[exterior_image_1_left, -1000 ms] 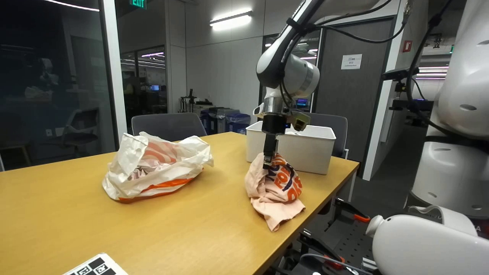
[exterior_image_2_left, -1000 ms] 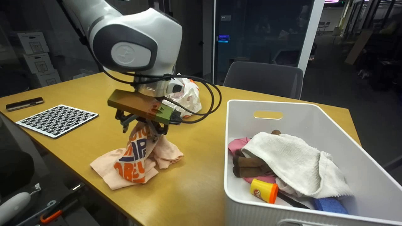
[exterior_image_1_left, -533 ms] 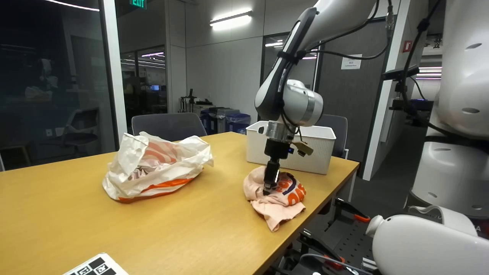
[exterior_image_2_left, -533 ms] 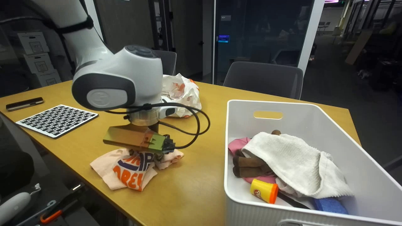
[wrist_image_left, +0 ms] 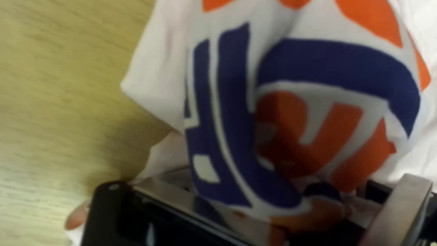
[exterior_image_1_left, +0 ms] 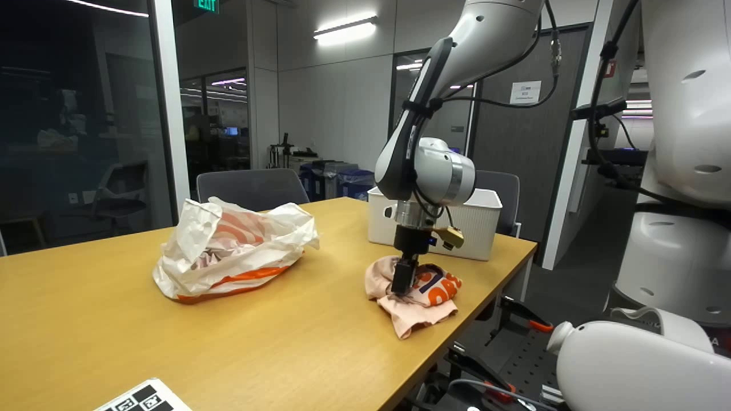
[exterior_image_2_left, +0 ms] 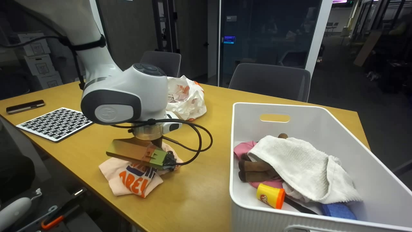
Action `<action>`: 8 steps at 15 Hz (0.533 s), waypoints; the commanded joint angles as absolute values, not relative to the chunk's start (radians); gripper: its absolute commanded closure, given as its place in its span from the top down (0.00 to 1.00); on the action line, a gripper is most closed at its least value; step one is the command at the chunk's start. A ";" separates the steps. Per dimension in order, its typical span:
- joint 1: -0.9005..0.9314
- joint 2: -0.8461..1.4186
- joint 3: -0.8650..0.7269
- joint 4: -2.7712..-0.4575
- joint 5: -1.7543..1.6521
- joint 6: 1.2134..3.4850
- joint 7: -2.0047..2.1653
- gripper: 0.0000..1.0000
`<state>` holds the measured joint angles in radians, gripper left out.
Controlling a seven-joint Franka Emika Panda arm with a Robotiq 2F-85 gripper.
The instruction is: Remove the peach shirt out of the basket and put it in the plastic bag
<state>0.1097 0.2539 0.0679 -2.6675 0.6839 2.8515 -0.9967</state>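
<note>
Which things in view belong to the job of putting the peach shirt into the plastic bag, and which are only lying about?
For the job:
peach shirt
plastic bag
basket
gripper

Lying about, among others:
yellow tub
white towel
checkered board

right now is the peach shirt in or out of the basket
Out: the peach shirt lies crumpled on the table, and in an exterior view a strip of table shows between it and the basket.

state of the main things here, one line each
peach shirt: crumpled on the table
pincer: open, peach shirt between its jaws
plastic bag: crumpled, mouth open
basket: open, partly filled
white towel: rumpled inside the basket
yellow tub: lying sideways, orange lid on
checkered board: flat, pattern up
</note>
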 commanded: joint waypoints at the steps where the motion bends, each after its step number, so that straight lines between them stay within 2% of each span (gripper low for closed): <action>1: 0.119 0.312 0.062 -2.644 0.686 2.899 -0.968 0.43; 6: 0.196 0.188 -0.012 -2.697 0.523 2.851 -0.778 0.06; 8: 0.248 0.123 -0.055 -2.729 0.411 2.832 -0.659 0.02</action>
<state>0.1687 0.2239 0.0060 -2.6734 0.5335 2.8587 -0.8062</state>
